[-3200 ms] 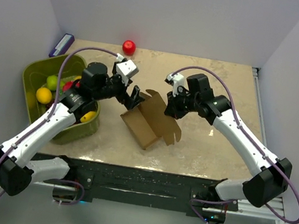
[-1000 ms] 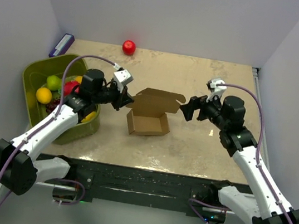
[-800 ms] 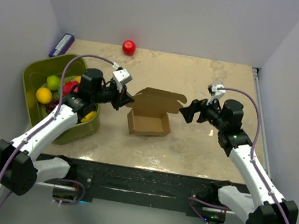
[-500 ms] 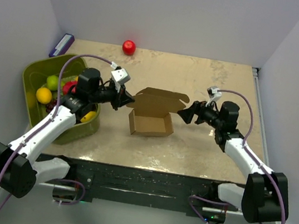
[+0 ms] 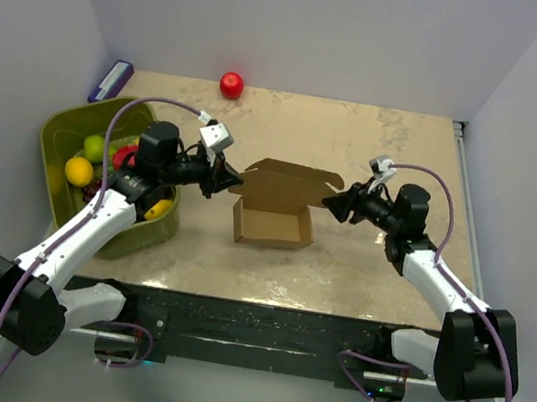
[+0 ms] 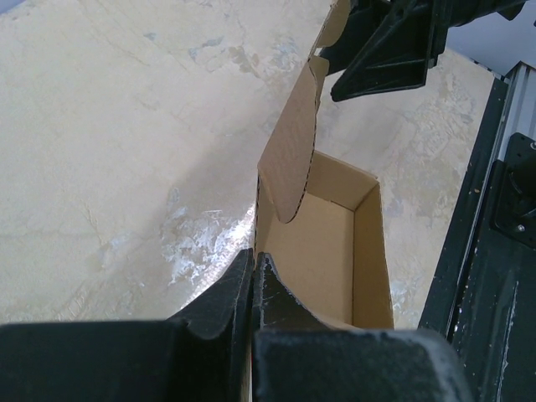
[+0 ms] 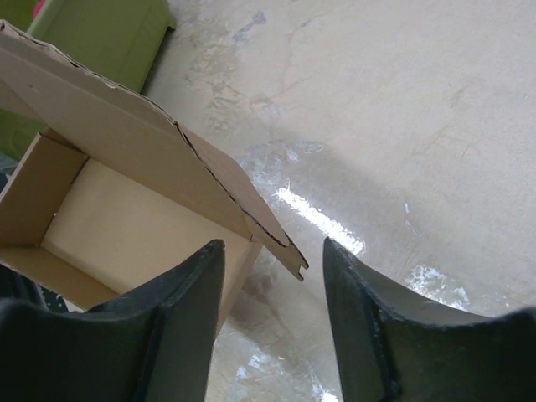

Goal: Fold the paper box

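Observation:
The paper box is a small brown carton standing open at the table's middle, its lid flap raised at the back. My left gripper is at its left end, shut on the lid's left edge; the fingertips press together there. In the left wrist view the box's inside lies just ahead. My right gripper is at the lid's right corner. Its fingers stand apart, and the lid's corner tab lies between them, untouched. The right gripper holds nothing.
An olive-green bin with several fruits stands at the left, close behind my left arm. A red ball lies at the back wall and a purple-blue object at the back left. The bin's corner shows beyond the lid.
My right gripper has moved left up to the lid's right corner and its fingers have narrowed. The box has slid slightly right. The left gripper stays shut on the lid.

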Motion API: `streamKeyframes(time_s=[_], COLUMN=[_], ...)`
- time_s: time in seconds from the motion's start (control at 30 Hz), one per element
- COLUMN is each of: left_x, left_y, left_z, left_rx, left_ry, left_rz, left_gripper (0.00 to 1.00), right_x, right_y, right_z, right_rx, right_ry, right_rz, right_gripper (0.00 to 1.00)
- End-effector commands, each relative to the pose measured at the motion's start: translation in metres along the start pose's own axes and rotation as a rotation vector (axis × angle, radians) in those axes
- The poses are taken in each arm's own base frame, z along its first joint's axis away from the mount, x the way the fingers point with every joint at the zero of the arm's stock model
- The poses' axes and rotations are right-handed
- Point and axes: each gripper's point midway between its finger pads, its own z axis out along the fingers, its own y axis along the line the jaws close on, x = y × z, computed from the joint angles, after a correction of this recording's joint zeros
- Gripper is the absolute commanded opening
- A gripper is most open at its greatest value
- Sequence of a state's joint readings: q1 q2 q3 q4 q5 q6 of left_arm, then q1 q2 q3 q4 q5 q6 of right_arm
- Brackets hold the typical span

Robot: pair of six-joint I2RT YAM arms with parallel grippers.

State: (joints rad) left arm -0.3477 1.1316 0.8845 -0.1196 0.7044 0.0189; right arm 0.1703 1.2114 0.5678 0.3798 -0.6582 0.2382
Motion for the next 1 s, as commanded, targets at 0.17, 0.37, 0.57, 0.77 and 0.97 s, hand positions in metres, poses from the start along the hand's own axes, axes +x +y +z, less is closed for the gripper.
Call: streamKeyframes(time_s=[0.17, 0.37, 0.57, 0.77, 0.97], left_x=[-0.009, -0.006, -0.004, -0.011, -0.004], left_y=[-0.001, 0.004, 0.027, 0.035, 0.047], left_z=[0.001, 0.005, 0.009, 0.017, 0.026], left_rx=[0.016, 0.01, -0.1, -0.245, -0.39], left_ry=[-0.039, -0.032, -0.021, -0.057, -0.015], left_rz=[-0.011, -0.016, -0.016, 0.022, 0.039], left_gripper=[0.0, 0.0, 0.0, 0.0, 0.0], right_x=[-0.012, -0.012, -0.01, -0.013, -0.02], right_y=[0.018, 0.026, 0.028, 0.027, 0.021], right_z=[-0.002, 0.001, 0.009, 0.007, 0.006], right_rx=[-0.067, -0.048, 0.086, 0.228, 0.381], right_ry=[-0.034, -0.047, -0.066, -0.168, -0.242], right_rz=[-0.062, -0.09, -0.142, -0.143, -0.147], right_gripper=[0.2, 0.03, 0.0, 0.0, 0.0])
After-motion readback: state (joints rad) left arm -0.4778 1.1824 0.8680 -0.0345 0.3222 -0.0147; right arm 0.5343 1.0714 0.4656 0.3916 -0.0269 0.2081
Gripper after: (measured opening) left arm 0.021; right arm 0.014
